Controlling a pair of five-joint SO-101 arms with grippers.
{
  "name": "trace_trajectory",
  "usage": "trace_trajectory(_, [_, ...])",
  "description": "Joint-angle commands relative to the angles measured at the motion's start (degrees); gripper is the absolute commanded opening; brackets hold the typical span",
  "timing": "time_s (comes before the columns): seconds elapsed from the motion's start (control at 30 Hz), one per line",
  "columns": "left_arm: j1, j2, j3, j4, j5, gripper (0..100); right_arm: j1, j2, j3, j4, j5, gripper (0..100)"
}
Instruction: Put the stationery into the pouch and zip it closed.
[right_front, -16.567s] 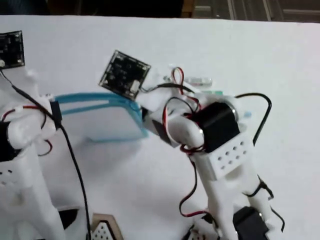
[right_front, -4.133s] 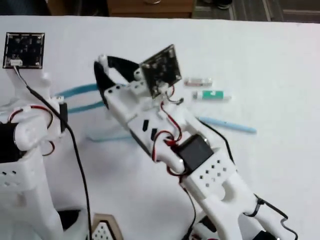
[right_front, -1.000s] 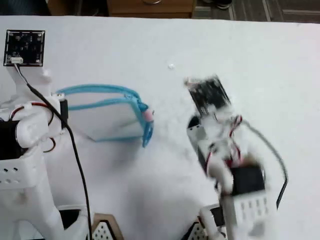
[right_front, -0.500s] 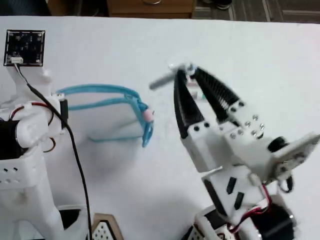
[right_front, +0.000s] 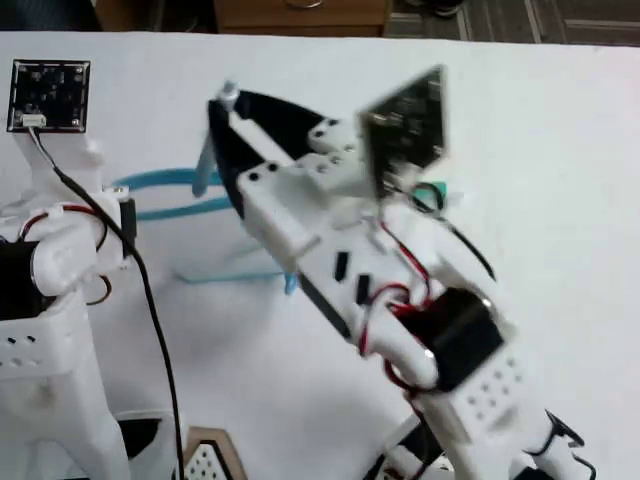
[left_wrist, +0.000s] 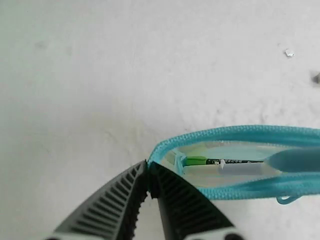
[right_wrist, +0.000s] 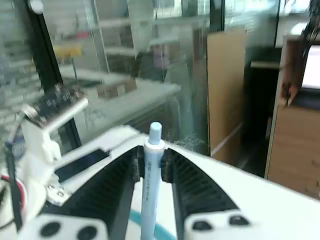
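Now, nearest you in the high view, your left arm (right_front: 50, 270) stands at the near left of the white table (right_front: 560, 120). Your right arm (right_front: 440, 340) rises from the near right and stretches slantwise across the middle toward the far left.

Follow that right arm out and you reach the right gripper (right_front: 225, 108). Its black fingers are clamped on a light blue pen (right_front: 205, 160). The pen hangs down from the fingertips over the open mouth of the pouch (right_front: 155, 183). From the right wrist you see the same grip: the right gripper (right_wrist: 150, 152) squeezes the pen (right_wrist: 150, 185) from both sides, and the pen stands upright between the fingers.

The pouch is held upright over the left half of the table, its blue zipper edges spread apart. From the left wrist, your left gripper (left_wrist: 148, 170) has its fingers pressed together on the closed corner of the pouch (left_wrist: 225, 131). Inside the pouch lies a green marker (left_wrist: 200, 161). A blurred blue shape (left_wrist: 295, 160) sits in the open mouth; you cannot tell what it is.

Farther right, a green thing (right_front: 432, 196) lies on the table, half hidden by the right arm's camera board (right_front: 405, 130).
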Motion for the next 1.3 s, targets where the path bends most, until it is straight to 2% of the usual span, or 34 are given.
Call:
trace_trajectory(0.0, [0.75,4.26,4.48,0.62,-0.18,2,-0.04,1.54,1.93,-1.8,-0.26,1.6])
trace_trajectory(0.07, [0.75,4.26,4.48,0.62,-0.18,2,-0.04,1.8,4.31,-3.12,0.26,1.6])
trace_trajectory(0.23, [0.84,4.26,4.48,0.62,-0.35,2,-1.89,2.07,9.23,-3.21,7.65,3.3])
trace_trajectory(0.3, [0.84,4.26,4.48,0.62,-0.35,2,-2.51,1.8,10.55,-2.95,7.82,10.9])
trace_trajectory(0.43, [0.84,4.26,4.48,0.44,-0.35,2,-2.77,1.8,10.46,-1.54,6.77,33.1])
trace_trajectory(0.53, [0.84,4.35,4.48,0.44,-0.35,2,-2.24,1.71,10.37,-1.63,6.33,36.8])
trace_trajectory(0.67, [0.84,4.53,4.48,0.44,-0.35,2,2.15,2.42,7.82,-1.71,6.15,36.5])
trace_trajectory(0.77, [0.84,4.53,4.48,0.44,-0.35,2,8.31,2.95,5.1,-1.1,6.24,36.5])
trace_trajectory(0.9, [0.84,4.62,4.48,0.35,-0.35,2,19.3,9.54,0.88,5.93,7.3,36.5])
trace_trajectory(1.0, [0.84,4.62,4.48,0.35,-0.35,2,25.45,18.59,-2.29,14.46,18.29,33.1])
trace_trajectory(1.13, [0.84,4.62,4.48,0.35,-0.35,2,31.25,31.6,-6.77,23.34,37.19,20.0])
trace_trajectory(1.27, [0.84,4.62,4.48,0.26,-0.35,2,35.82,44.09,-12.48,26.68,49.41,21.6])
